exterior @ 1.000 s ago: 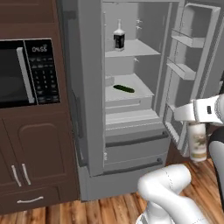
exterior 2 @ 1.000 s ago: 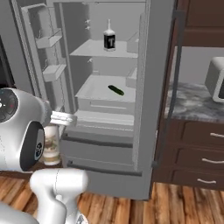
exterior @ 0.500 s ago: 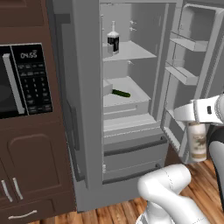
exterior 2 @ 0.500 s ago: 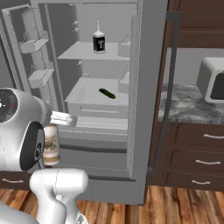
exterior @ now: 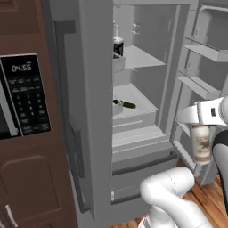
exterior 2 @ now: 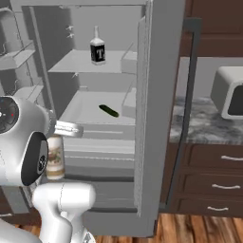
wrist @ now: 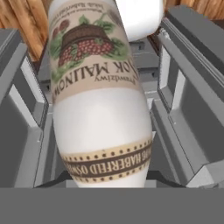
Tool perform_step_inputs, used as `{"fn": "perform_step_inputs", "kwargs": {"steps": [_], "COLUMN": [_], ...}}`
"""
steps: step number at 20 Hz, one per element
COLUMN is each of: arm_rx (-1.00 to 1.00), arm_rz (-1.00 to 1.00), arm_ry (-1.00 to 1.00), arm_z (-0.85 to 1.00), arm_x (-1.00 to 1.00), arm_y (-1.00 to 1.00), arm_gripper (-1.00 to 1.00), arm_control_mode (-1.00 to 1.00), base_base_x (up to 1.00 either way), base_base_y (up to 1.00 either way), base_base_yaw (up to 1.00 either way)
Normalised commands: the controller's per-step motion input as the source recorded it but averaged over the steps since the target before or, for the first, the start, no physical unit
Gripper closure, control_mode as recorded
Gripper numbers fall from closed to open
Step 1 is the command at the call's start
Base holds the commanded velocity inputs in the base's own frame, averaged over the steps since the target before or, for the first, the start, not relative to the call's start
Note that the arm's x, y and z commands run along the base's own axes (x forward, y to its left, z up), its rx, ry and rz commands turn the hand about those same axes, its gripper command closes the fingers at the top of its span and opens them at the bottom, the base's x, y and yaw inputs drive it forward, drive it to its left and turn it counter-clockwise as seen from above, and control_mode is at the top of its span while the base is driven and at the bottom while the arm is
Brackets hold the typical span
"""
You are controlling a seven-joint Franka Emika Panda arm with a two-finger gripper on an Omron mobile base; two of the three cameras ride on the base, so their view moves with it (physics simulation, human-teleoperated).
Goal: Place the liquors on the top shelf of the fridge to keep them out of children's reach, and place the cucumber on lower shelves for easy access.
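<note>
We see a black microwave [exterior: 20, 98] set into dark brown cabinets [exterior: 35, 187] on one side; on the other, a white microwave [exterior 2: 228, 92] sits on a speckled grey counter [exterior 2: 199, 126] over brown drawers [exterior 2: 213, 185] with pale handles; wooden floor [exterior 2: 199, 228] below.

A cream-white bottle [wrist: 103, 100] carries a label of red berries, green leaves and a brown woven basket, with a brown band of cream lettering. In the grey fridge [exterior 2: 156, 142], a dark bottle [exterior 2: 97, 49] with white neck stands above a dark green cucumber [exterior 2: 108, 111]. Beside the fridge, cabinets [exterior 2: 213, 180] are dark brown, the tabletop [exterior 2: 204, 124] mottled grey.
</note>
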Motion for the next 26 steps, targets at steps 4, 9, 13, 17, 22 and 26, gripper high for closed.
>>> {"fn": "perform_step_inputs", "kwargs": {"steps": [4, 9, 13, 17, 22, 26], "arm_rx": [0.00, 0.00, 0.00, 0.00, 0.00, 0.00], "arm_rz": [0.00, 0.00, 0.00, 0.00, 0.00, -0.02], "arm_ry": [0.00, 0.00, 0.00, 0.00, 0.00, -0.04], "arm_z": [0.00, 0.00, 0.00, 0.00, 0.00, 0.00], "arm_x": [0.00, 0.00, 0.00, 0.00, 0.00, 0.13], "arm_y": [0.00, 0.00, 0.00, 0.00, 0.00, 0.10], "arm_gripper": [1.00, 1.00, 1.00, 1.00, 1.00, 1.00], "arm_control_mode": [1.00, 1.00, 1.00, 1.00, 1.00, -1.00], "base_base_x": [0.59, 0.58, 0.58, 0.58, 0.54, 0.21], "base_base_y": [0.21, 0.21, 0.24, 0.23, 0.19, 0.09], "base_base_yaw": [-0.11, -0.10, -0.06, -0.05, -0.05, -0.02]}}
